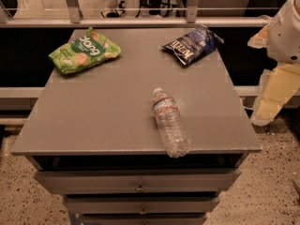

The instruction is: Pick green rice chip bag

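Drawers [139, 181] sit closest to my view, below and in front of the clear water bottle [169, 122]. The bottle lies on its side on the grey cabinet top [93, 116], its base reaching the front edge, and I'll use it as my reference.

The green rice chip bag [84, 50] lies flat well beyond the bottle and off to its left, near the far left corner of the top. Its printed face is up and it touches nothing else. Beyond the bottle and slightly to its right lies the dark blue Kettle chip bag [192, 45], well apart from the green one (so little chance of a mix-up).

The gripper [274, 95] hangs to the right of the bottle, off the cabinet's side and nowhere near the target. From this angle I cannot tell whether it is apart or together.

I judge the reach has not yet begun, and the arm has the whole top to cross, passing above the bottle. I expect the bag to be very light, puffed with air, with slick crinkly film that gives under pressure. The chips inside would break under a hard squeeze. I'd come down from above and pinch across the bag's narrow width near its middle, closing gently until the film bunches. A crimped end seam is the fallback, though it lies flat against the top.
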`<state>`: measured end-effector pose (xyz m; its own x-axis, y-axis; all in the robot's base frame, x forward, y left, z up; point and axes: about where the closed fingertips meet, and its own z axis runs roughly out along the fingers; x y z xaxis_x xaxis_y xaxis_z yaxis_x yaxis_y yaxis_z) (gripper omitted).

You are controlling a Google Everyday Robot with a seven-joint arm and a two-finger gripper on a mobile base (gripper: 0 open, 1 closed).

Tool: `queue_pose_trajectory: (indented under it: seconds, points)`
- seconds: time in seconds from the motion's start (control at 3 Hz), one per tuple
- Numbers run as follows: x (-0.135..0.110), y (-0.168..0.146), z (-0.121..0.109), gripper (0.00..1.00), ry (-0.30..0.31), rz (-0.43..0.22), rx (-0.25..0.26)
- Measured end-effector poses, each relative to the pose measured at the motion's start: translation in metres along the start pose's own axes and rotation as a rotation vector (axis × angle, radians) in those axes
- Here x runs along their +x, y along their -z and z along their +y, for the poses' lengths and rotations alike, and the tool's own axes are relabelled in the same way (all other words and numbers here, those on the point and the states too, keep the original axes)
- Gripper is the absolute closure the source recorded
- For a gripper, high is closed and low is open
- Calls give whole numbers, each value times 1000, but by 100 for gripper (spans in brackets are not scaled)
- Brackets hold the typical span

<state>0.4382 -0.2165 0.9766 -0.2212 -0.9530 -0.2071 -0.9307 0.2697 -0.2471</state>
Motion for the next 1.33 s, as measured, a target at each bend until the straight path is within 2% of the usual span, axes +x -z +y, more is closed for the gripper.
queue_pose_trajectory:
  seconds: [0.33,0.67,1.0,1.33]
  points:
    - [0,0,0,0,0,0,0]
    - [-28,-18,-26,0,28,-82,15]
    - [-115,-56,-94,0,88,-290,53]
    - [-178,-73,-137,0,120,-433,84]
